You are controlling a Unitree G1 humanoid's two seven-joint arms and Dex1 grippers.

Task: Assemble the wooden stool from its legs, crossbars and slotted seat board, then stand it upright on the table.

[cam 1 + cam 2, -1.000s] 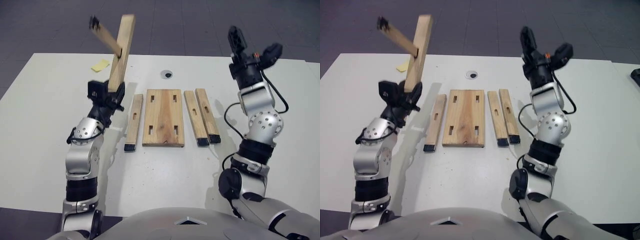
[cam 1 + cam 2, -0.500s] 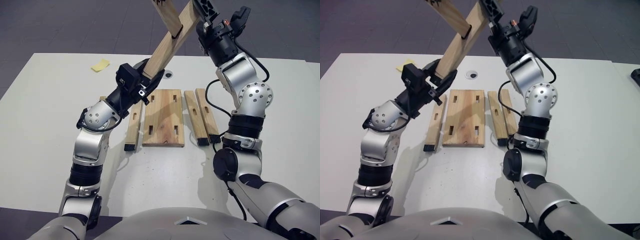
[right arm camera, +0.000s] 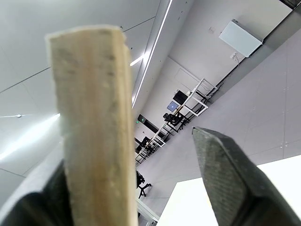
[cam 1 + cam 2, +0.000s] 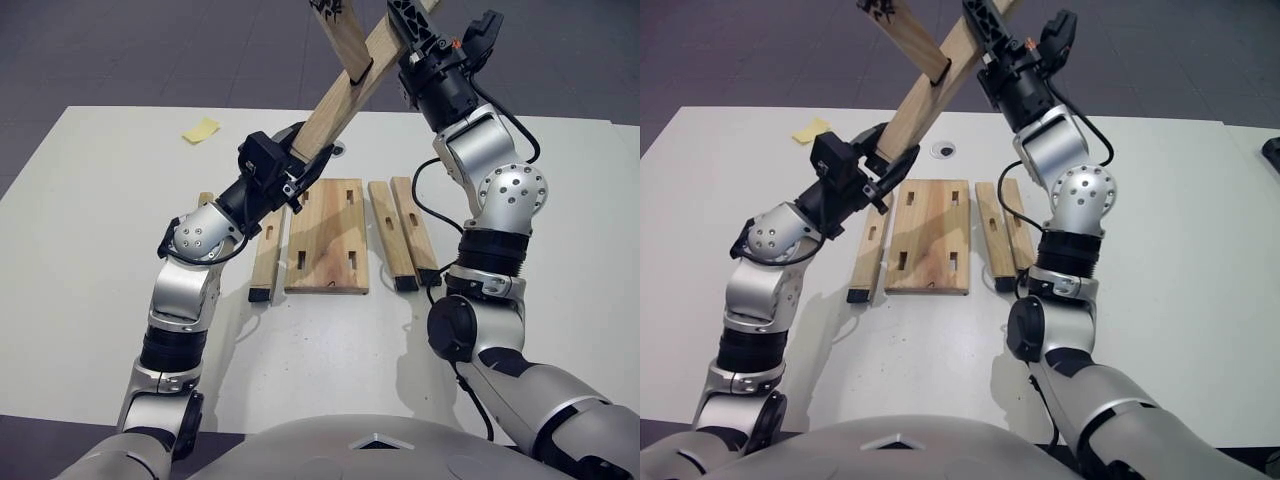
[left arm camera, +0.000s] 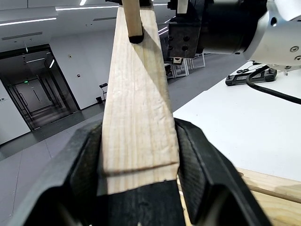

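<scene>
While the left fingers (image 5: pixel 80 174) clamp the low end of a leg (image 4: pixel 335 100) tilted above the seat board (image 4: pixel 325 235) on the counter (image 4: pixel 100 200), crossbar (image 4: pixel 335 25) plugged in, the right fingers (image 3: pixel 225 179) straddle its top, not yet closed. They should probably close squarely, without twisting the joint.

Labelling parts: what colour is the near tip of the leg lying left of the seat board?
Black; the leg is otherwise pale wood. Clearest in left eye view.

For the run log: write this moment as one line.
left gripper: shut on leg with crossbar, raised | right gripper: open at leg's top end | slotted seat board: flat on table
</scene>
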